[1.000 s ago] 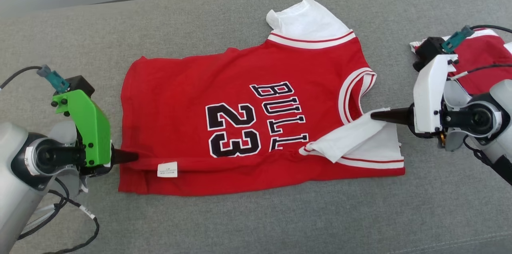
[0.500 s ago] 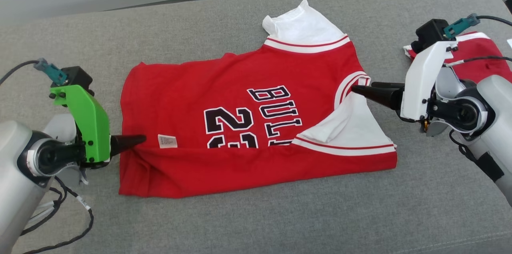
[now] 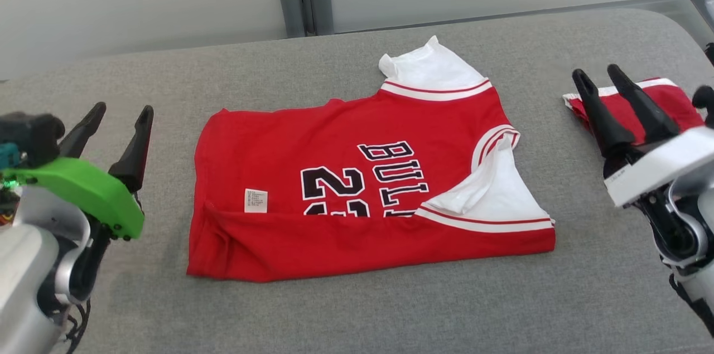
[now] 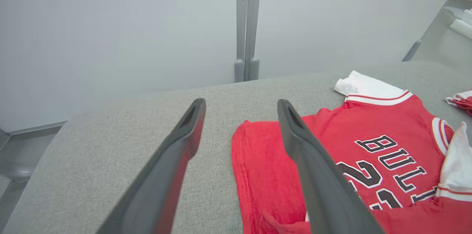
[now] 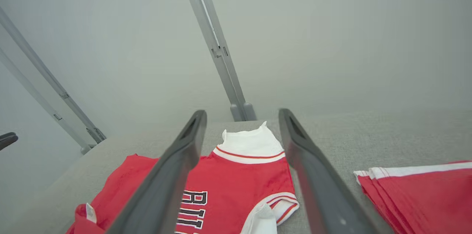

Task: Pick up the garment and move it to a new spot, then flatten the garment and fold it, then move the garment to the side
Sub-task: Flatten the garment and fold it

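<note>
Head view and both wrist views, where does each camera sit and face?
Head view: on the head, looking forward and down at the red jersey on the grey cushion; left gripper and right gripper show, open.
Left wrist view: on the left wrist, looking along its fingers over the jersey toward the wall.
Right wrist view: on the right wrist, looking along its fingers over the jersey's white sleeve; folded red garment beside.
Shared: both wrist views show the jersey and the metal post.

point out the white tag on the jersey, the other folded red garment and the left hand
white tag (image 3: 256, 200): head view, middle of the label
folded red garment (image 3: 683, 106): head view, red top face
left hand (image 3: 124, 107): head view, midway between its fingertips
</note>
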